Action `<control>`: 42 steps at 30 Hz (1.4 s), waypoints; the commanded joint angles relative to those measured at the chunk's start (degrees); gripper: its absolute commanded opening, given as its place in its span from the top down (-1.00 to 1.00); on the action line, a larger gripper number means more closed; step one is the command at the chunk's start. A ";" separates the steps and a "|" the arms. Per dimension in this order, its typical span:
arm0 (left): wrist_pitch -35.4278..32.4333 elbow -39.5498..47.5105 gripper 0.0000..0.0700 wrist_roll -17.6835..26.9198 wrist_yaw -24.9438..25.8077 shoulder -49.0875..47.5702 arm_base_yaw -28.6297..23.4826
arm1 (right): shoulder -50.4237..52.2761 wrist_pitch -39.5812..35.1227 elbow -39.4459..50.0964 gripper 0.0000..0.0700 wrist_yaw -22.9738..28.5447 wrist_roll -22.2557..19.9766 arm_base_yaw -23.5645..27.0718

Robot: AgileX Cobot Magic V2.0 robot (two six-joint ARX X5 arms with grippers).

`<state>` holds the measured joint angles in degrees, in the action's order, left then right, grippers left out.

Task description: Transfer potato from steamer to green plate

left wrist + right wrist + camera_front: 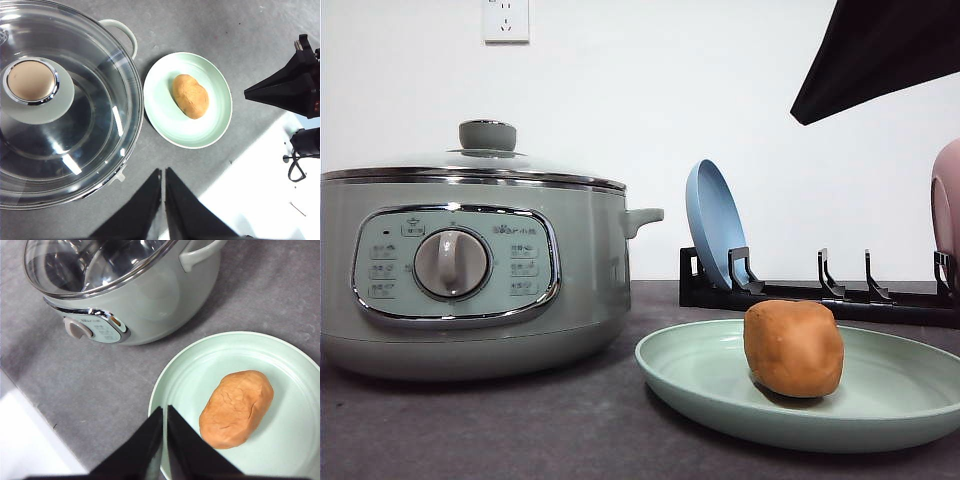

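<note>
The orange-brown potato (793, 348) (190, 96) (236, 408) lies on the green plate (700, 375) (170, 120) (200, 370), right of the steamer (590, 260) (150, 300). The steamer's glass lid (100, 130) is on, with its knob (487, 134) on top. My left gripper (163, 172) is high above the table between steamer and plate, shut and holding nothing. My right gripper (164, 410) hangs shut over the plate's rim, beside the potato and apart from it. Its dark tip (800, 115) shows above the plate.
A black dish rack (820, 295) stands behind the green plate, holding a blue plate (715, 222) upright. A pink plate (947, 210) sits at the far right edge. The dark table ends at a white surface (250, 190) with a black cable (295, 165).
</note>
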<state>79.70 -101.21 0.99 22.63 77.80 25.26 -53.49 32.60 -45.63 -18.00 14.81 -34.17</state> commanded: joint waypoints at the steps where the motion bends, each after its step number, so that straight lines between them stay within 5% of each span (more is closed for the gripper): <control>1: -0.42 -1.40 0.99 0.98 0.26 0.46 0.33 | -0.28 -0.44 -0.90 1.00 -0.01 -0.68 -0.46; 11: -2.37 -1.37 0.99 4.37 -1.36 -0.84 -0.80 | -0.28 -0.44 -0.90 1.00 0.00 -0.68 -0.46; 20: -32.06 6.30 0.99 7.88 -1.36 -15.98 -10.42 | -0.28 -0.44 -0.90 1.00 -0.02 -0.68 -0.46; 26: -50.44 23.76 0.99 7.82 -1.93 -31.87 -21.43 | -0.28 -0.44 -0.90 1.00 -0.02 -0.68 -0.46; 33: -67.37 49.46 0.99 7.75 -10.99 -50.27 -28.92 | -0.28 -0.44 -0.90 1.00 -0.02 -0.68 -0.46; 42: -72.10 73.48 0.99 5.84 -16.67 -64.53 -31.10 | -0.28 -0.44 -0.90 1.00 -0.01 -0.68 -0.46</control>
<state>8.41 -28.87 7.80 6.17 14.10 -5.64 -53.49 32.59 -45.63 -17.99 14.81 -34.17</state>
